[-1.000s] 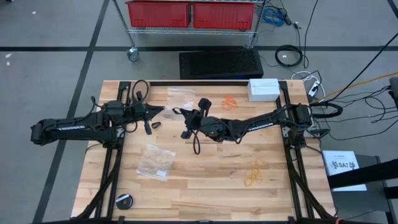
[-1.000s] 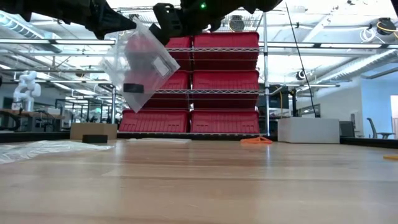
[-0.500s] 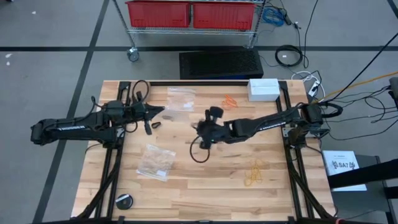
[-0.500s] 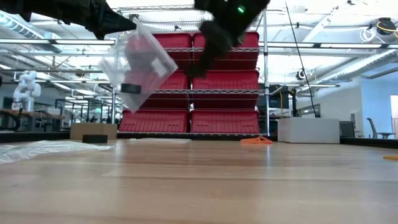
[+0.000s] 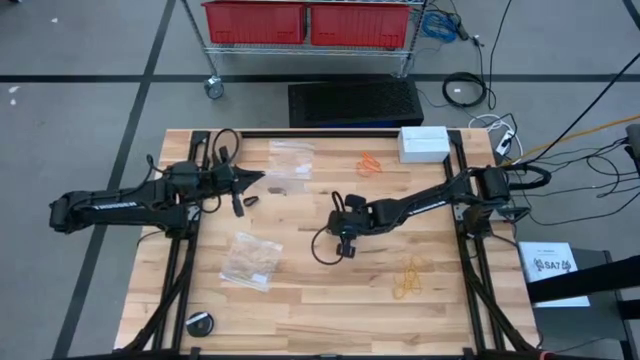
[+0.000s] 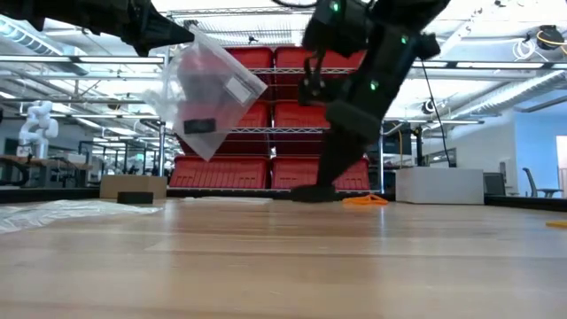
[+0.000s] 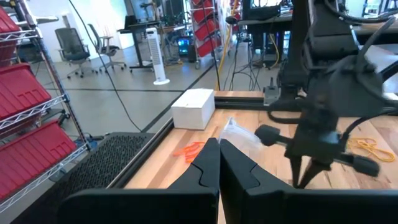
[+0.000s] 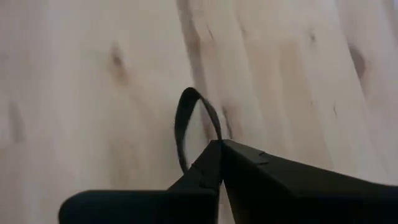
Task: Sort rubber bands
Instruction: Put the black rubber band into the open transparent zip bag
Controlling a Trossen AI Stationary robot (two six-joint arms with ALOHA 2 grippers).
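Observation:
My left gripper (image 5: pixel 258 177) is shut on a clear plastic bag (image 6: pixel 208 97) that hangs high over the table's far left part, with something black (image 6: pixel 199 126) inside it. At mid-table my right gripper (image 5: pixel 345 248) slants down close to the wood, shut on a black rubber band (image 8: pixel 186 121). Orange rubber bands (image 5: pixel 370 163) lie at the far side and yellow ones (image 5: pixel 410 280) at the near right. One more black band (image 5: pixel 248 200) lies under the left arm. My left gripper pinches the bag's upper edge (image 6: pixel 189 37) between its two fingers, coming level from the table's left. The bag hangs tilted below the fingers, clear of the table. My right gripper pinches the black band at its fingertips (image 8: pixel 214 155), slanting down from the table's right. The band's free loop (image 8: pixel 181 109) sticks out past the tips just above the wood; whether it touches the table I cannot tell.
A bag of tan bands (image 5: pixel 250 260) lies near left, another clear bag (image 5: pixel 291 150) at the far side. A white box (image 5: pixel 424 142) stands far right and a round black object (image 5: pixel 200 323) near the front left corner. A black cable loop (image 5: pixel 322 248) hangs from the right wrist.
My right gripper has drawn away from the hanging bag, gone toward the near edge and down to just above the wood, tipping from level to steeply downward. The bag in my left gripper has swung a little.

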